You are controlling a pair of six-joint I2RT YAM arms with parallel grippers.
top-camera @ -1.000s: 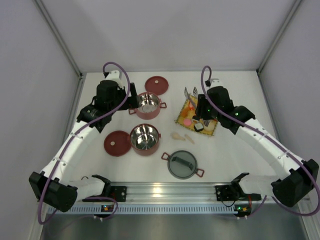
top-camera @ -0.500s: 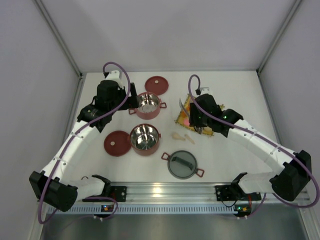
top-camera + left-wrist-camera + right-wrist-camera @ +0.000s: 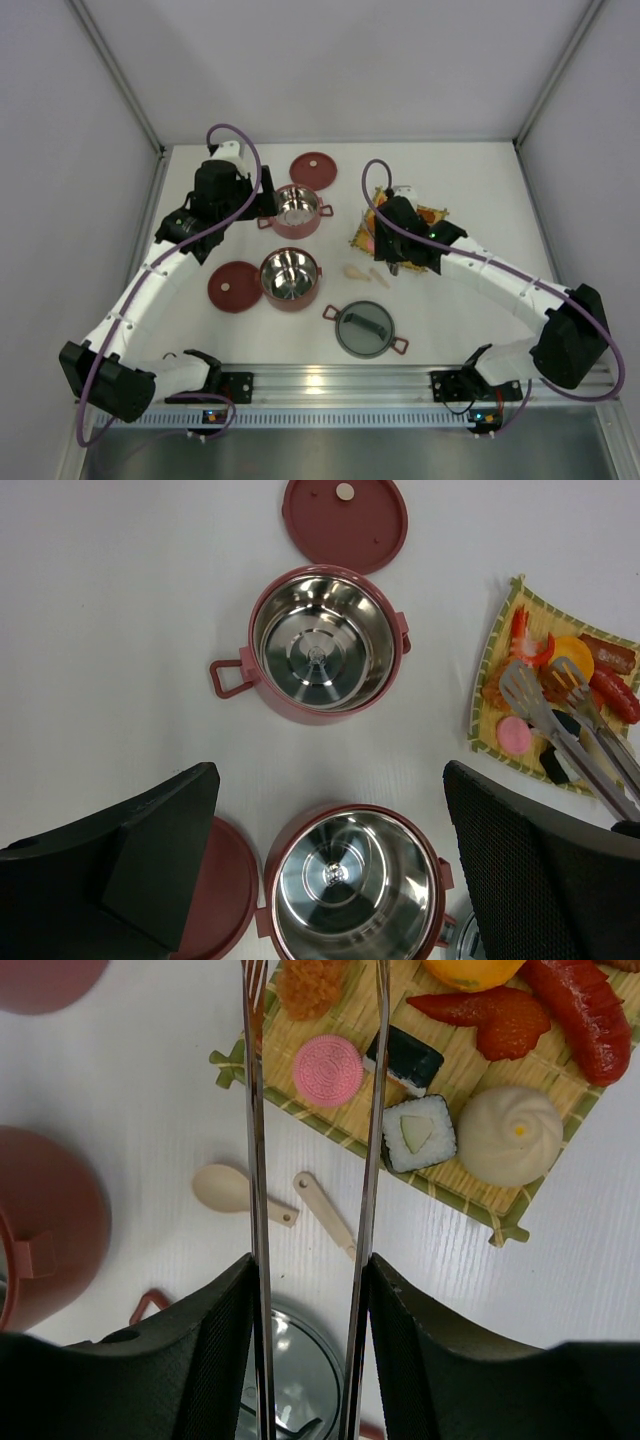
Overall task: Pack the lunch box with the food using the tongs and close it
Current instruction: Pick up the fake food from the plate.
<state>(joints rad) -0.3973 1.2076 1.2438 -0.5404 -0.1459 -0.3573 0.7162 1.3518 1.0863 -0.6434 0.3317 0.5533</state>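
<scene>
Steel tongs [image 3: 257, 1160], clamped in the right gripper [image 3: 308, 1290], hang over the yellow mat [image 3: 470, 1200], their arms on either side of the pink food piece [image 3: 327, 1070]. The 2 lunch box bowls [image 3: 300, 712] are empty. The left gripper [image 3: 330, 850] is spread wide and holds nothing. I think the next move is to lower the tongs and squeeze gently.

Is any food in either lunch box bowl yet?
No: the left wrist view shows the far bowl and the near bowl bare inside, with the food on the yellow mat.

White table [image 3: 470, 180]; pale grey walls [image 3: 340, 60]
</scene>
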